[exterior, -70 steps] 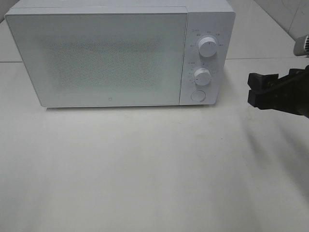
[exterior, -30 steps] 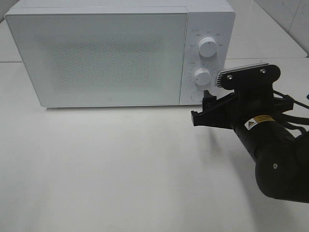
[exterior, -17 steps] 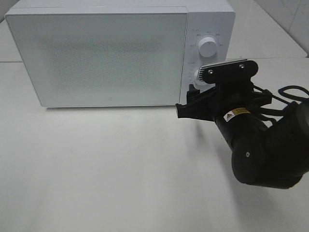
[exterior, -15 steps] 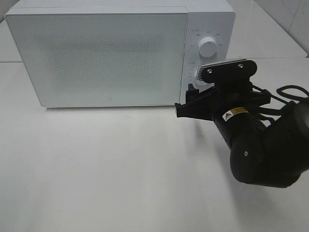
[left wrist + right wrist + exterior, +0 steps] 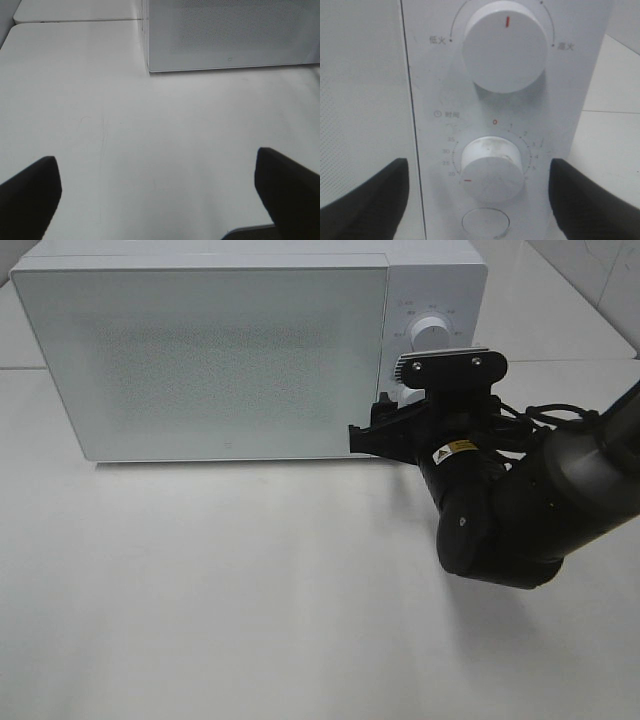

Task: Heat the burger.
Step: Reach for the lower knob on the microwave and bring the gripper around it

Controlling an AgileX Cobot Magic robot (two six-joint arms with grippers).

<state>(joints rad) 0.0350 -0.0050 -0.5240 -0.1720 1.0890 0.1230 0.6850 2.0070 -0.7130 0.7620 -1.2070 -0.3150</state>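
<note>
The left tool (image 5: 157, 160) hangs over the bench (image 5: 125, 125), fingers wide apart and holding nothing, with the microwave (image 5: 225, 35) ahead of it. The right tool (image 5: 477, 170), fingers also apart, straddles the lower dial (image 5: 492, 167) without touching it. 1 upper dial (image 5: 505, 47) sits above and a round button (image 5: 482, 225) below. The door (image 5: 200, 350) is shut; where the burger is, I cannot tell.

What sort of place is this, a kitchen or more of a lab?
Probably a lab bench staged as a kitchen: a white microwave with two dials sits on a plain white table, and a black robot arm holds its claw at the control panel.
</note>
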